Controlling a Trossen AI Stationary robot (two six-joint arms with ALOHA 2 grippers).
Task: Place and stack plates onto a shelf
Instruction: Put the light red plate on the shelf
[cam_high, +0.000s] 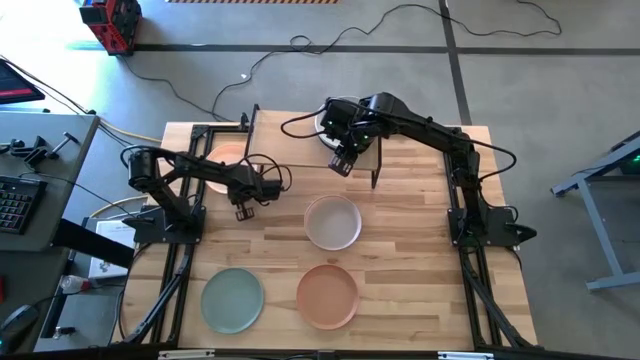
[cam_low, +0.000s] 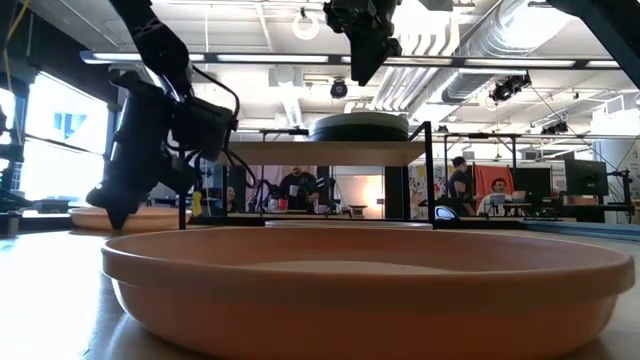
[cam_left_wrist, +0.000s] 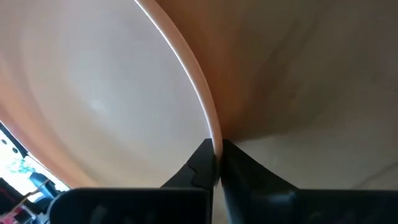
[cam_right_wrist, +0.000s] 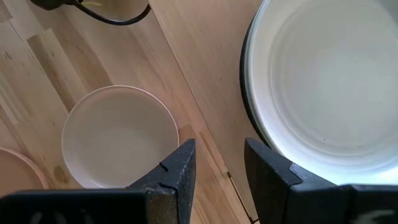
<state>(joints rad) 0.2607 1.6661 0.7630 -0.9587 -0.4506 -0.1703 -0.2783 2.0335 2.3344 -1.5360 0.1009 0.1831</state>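
Left claw (cam_left_wrist: 216, 163) pinches peach plate (cam_left_wrist: 93, 99) rim, plate flat | right claw (cam_right_wrist: 217, 168) open

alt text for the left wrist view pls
The left gripper is shut on the thin rim of a round peach plate, whose shallow inside fills the left of the picture. Light wooden tabletop shows beyond the rim.
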